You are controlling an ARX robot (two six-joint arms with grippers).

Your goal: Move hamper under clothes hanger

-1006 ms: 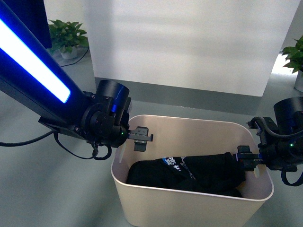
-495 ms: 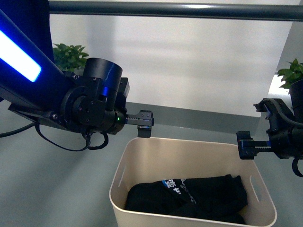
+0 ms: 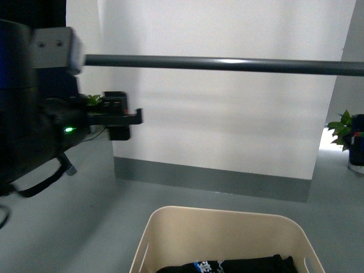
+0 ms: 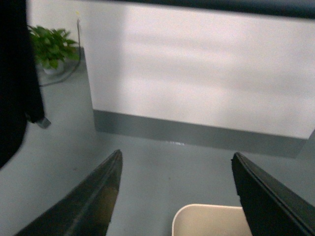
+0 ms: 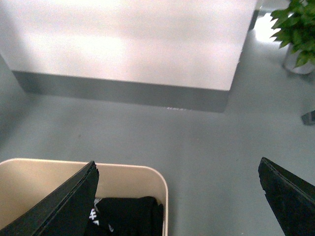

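Note:
The cream-beige hamper (image 3: 149,226) stands on the grey floor at the bottom of the front view, with a black printed garment (image 3: 227,266) lying inside. The clothes hanger's dark grey bar (image 3: 227,63) runs across high above it. My left gripper (image 3: 122,116) is open and empty, raised at the left just below the bar. In the left wrist view the gripper (image 4: 176,154) is spread wide above a hamper corner (image 4: 197,219). My right gripper (image 5: 177,164) is open and empty above the hamper's rim (image 5: 163,194) and the garment (image 5: 128,216).
A white wall panel with a grey skirting (image 3: 210,179) stands behind the hamper. Potted plants stand at the far left (image 4: 51,46) and the far right (image 5: 295,29). A dark hanging shape (image 4: 15,73) fills the left edge of the left wrist view.
Both grippers have risen away from the hamper's rim. The hamper has dropped to the bottom of the picture, the bar now sits lower in view, and the right arm has nearly left the front view.

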